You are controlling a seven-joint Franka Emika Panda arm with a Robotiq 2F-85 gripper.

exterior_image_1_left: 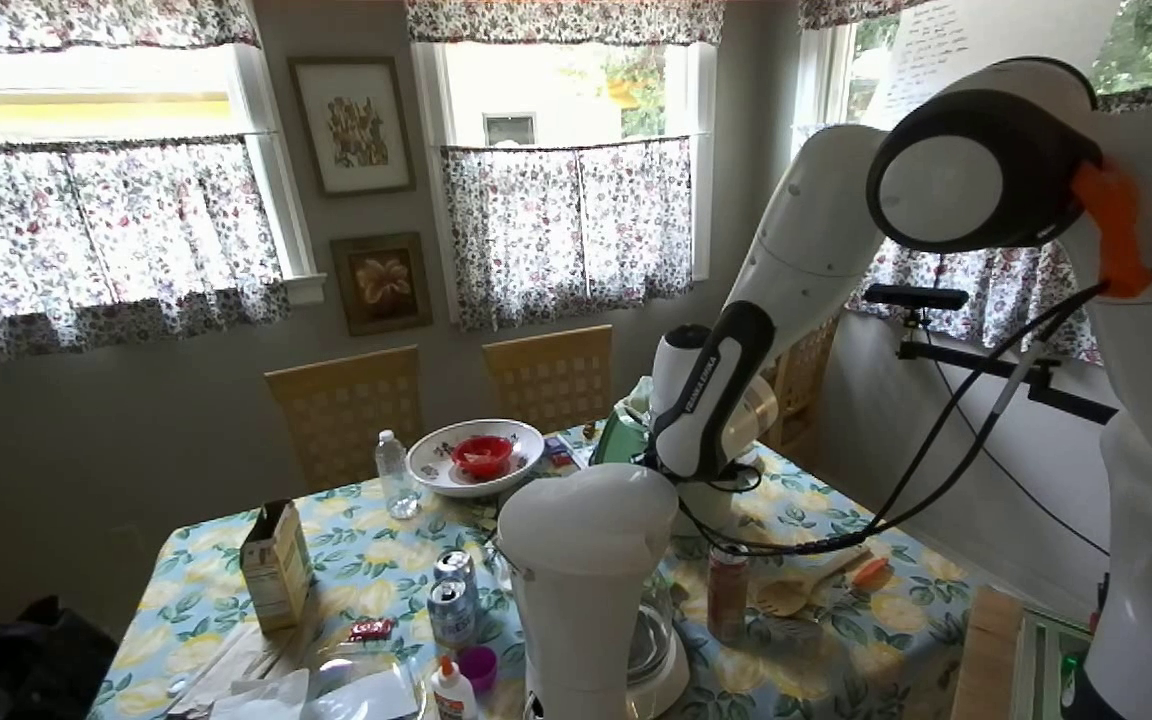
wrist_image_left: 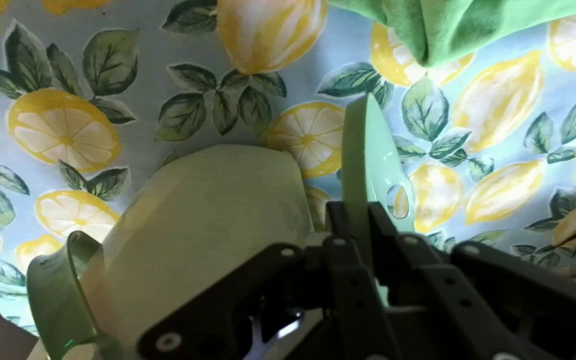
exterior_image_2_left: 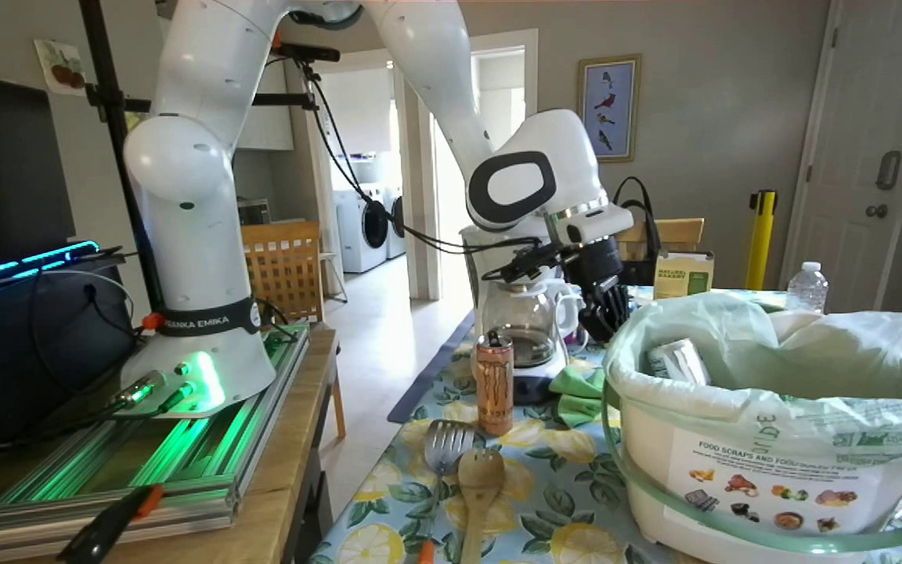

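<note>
A tabletop (exterior_image_1_left: 376, 545) in lemon-print cloth carries the things; two woven-back chairs (exterior_image_1_left: 551, 375) stand along one edge, and the white robot arm (exterior_image_2_left: 439, 78) reaches in over the neighbouring edge. Toward the corner where those edges meet sits a white bin (exterior_image_2_left: 733, 470) with a green handle, lined with a pale green bag (exterior_image_2_left: 803, 427). A white coffee maker (exterior_image_1_left: 586, 560) with a glass carafe is farther from the chairs. By the chair-side edge a broad white bowl (exterior_image_1_left: 431, 458) holds a red bowl (exterior_image_1_left: 481, 468). A carton (exterior_image_1_left: 274, 570) stands upright near that edge's corner away from the arm.

Just beside the bin, over the tabletop, is a light green piece (wrist_image_left: 355, 160) with an oval hole, seen nearly edge-on; whether it joins the bin cannot be told. The gripper (wrist_image_left: 360, 220) is narrow, its fingers pinching the piece's thin edge. Left of it in the wrist view shows a pale rounded body (wrist_image_left: 208, 195) with a green loop.

A clear bottle (exterior_image_1_left: 396, 475) stands beside the bowl, and a green cloth (exterior_image_2_left: 576, 392) lies between coffee maker and bin. A metal spatula (exterior_image_2_left: 449, 446) and a wooden utensil (exterior_image_2_left: 481, 474) lie near the arm-side edge, close to an upright orange can (exterior_image_2_left: 496, 384).
</note>
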